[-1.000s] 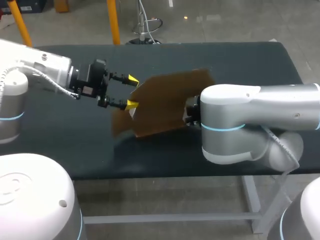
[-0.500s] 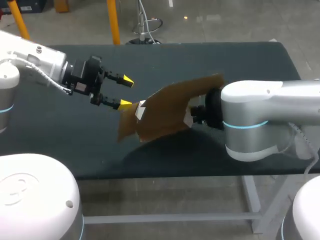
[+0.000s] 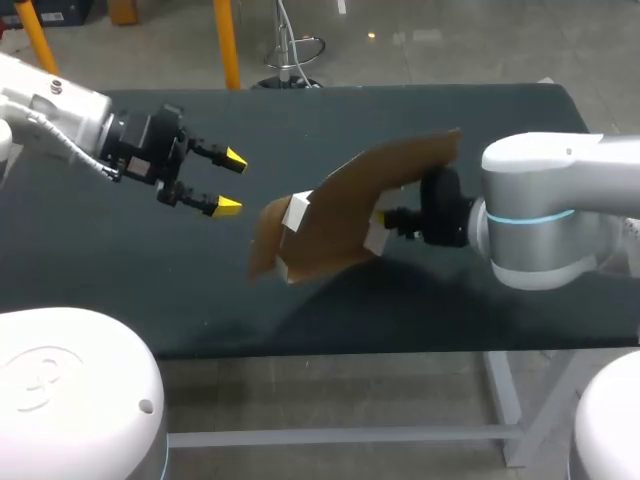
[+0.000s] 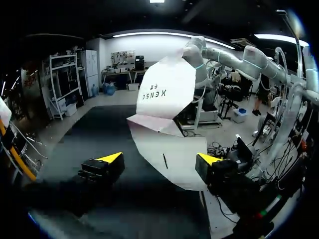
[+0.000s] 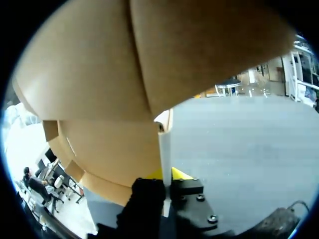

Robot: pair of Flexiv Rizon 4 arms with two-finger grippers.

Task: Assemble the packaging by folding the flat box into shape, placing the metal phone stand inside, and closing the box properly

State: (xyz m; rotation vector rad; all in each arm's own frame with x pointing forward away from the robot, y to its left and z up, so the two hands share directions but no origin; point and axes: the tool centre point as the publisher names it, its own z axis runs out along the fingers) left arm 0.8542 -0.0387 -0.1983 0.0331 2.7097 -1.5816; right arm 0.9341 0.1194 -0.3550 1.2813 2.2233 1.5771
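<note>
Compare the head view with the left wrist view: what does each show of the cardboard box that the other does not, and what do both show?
Only the head view shows the brown inner face of the box and the right claw shut on its edge, holding it up over the table. Only the left wrist view shows its white outer face, with a fold line and some print. Both show the left claw open and apart from the box, which is only partly folded.
</note>
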